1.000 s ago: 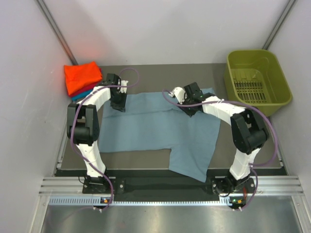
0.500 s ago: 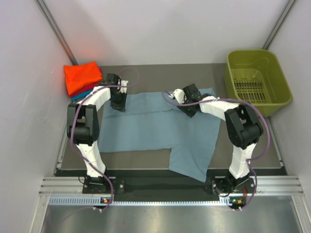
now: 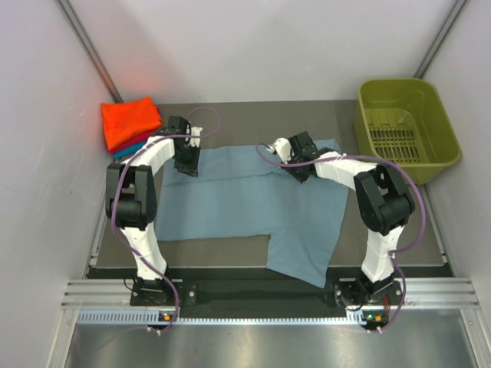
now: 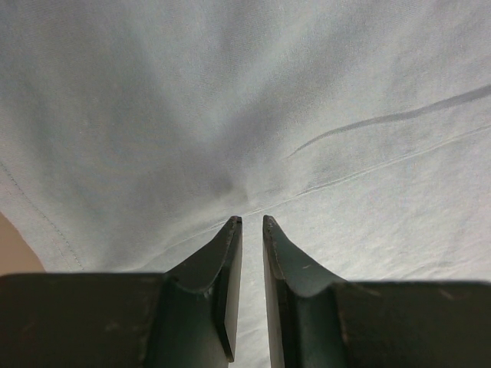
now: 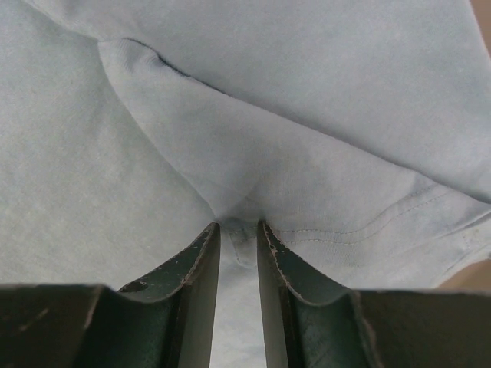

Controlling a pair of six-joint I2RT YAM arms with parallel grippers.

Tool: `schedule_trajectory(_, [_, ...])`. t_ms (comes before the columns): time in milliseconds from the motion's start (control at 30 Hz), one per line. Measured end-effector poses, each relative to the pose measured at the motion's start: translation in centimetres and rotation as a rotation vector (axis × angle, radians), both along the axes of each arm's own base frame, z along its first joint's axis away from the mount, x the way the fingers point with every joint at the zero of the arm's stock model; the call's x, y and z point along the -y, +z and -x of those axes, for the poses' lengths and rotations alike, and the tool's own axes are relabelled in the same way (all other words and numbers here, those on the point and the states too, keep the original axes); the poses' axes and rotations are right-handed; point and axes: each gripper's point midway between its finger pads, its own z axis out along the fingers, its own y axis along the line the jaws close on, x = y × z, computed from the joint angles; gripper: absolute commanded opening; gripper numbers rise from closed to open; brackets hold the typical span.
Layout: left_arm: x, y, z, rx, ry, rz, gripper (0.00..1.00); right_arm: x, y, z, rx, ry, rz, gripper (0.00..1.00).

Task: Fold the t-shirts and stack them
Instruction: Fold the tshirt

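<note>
Since a second ago, the right arm [image 3: 383,201] has swung its elbow inward, toward the middle of the desk [image 3: 253,119], and its wrist has crept slightly to the left along the far hem of the cloth. The left arm [image 3: 132,201] has kept its pose.

Spread flat across the middle of the desk lies the large, dusty grey-blue t-shirt [image 3: 238,203] of soft cotton. One lower corner droops over the near edge.

The left fingers [image 3: 187,167] press down on the grey-blue t-shirt at its far left corner. In the left wrist view these fingers [image 4: 235,231] stand only a sliver apart. The cloth [image 4: 230,92] lies smooth at their tips, and they grip no fabric.

The right fingers [image 3: 299,170] sit on the far edge of the shirt, right of centre. Seen from the right wrist, they [image 5: 210,236] are drawn close together. A stitched fold of the cloth [image 5: 307,77] is gathered between their tips.

At the far left corner of the desk, just beside the left arm's wrist, rests a stack of folded t-shirts. A bright orange t-shirt [image 3: 130,123] lies on top, and a teal t-shirt [image 3: 135,147] peeks out beneath it.

An olive-green plastic basket [image 3: 441,126] with a slotted floor sits at the far right, well apart from the shirt.
</note>
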Motion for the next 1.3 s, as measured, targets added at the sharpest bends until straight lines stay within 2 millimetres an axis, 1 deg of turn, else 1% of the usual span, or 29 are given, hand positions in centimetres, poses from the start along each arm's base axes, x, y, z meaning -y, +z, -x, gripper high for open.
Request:
schedule_trajectory(167, [0.0, 0.0, 0.0, 0.0, -0.001, 0.0, 0.22, 0.2, 0.1, -0.2, 0.011, -0.009, 0.009, 0.25])
schedule_trajectory(233, [0.0, 0.0, 0.0, 0.0, -0.001, 0.0, 0.22, 0.3, 0.1, -0.3, 0.012, -0.011, 0.013, 0.21])
schedule_trajectory(267, [0.0, 0.0, 0.0, 0.0, 0.0, -0.001, 0.22, 0.3, 0.0, -0.4, 0.012, -0.013, 0.016, 0.17])
schedule_trajectory(333, [0.0, 0.0, 0.0, 0.0, 0.0, -0.001, 0.22, 0.3, -0.2, -0.6, 0.014, -0.015, 0.021, 0.15])
schedule_trajectory(533, [0.0, 0.0, 0.0, 0.0, -0.001, 0.0, 0.22, 0.4, -0.2, -0.9, 0.022, -0.016, 0.032, 0.0])
schedule_trajectory(767, [0.0, 0.0, 0.0, 0.0, -0.001, 0.0, 0.22, 0.4, 0.3, -0.9, 0.023, -0.017, 0.03, 0.0])
schedule_trajectory(867, [0.0, 0.0, 0.0, 0.0, -0.001, 0.0, 0.22, 0.5, 1.7, -0.5, 0.032, -0.015, 0.022, 0.0])
schedule_trajectory(933, [0.0, 0.0, 0.0, 0.0, 0.0, 0.0, 0.22, 0.4, 3.6, -0.3, 0.058, -0.011, 0.004, 0.0])
schedule_trajectory(1000, [0.1, 0.0, 0.0, -0.001, -0.002, 0.0, 0.22, 0.1, 5.9, -0.1, 0.095, -0.003, -0.024, 0.0])
schedule_trajectory(1067, [0.2, 0.0, 0.0, 0.0, -0.002, 0.0, 0.22, -0.2, 7.6, 0.2, 0.118, 0.003, -0.054, 0.0])
schedule_trajectory(1100, [0.2, 0.1, -0.1, 0.002, -0.004, 0.001, 0.22, -0.3, 8.2, 0.4, 0.123, 0.006, -0.062, 0.0])
schedule_trajectory(1200, [0.5, 0.4, -0.4, 0.015, -0.01, 0.002, 0.22, -1.1, 9.2, 1.0, 0.119, 0.019, -0.096, 0.0])
schedule_trajectory(1300, [0.7, 0.7, -0.6, 0.022, -0.014, 0.003, 0.22, -2.0, 8.9, 2.1, 0.08, 0.037, -0.122, 0.0])
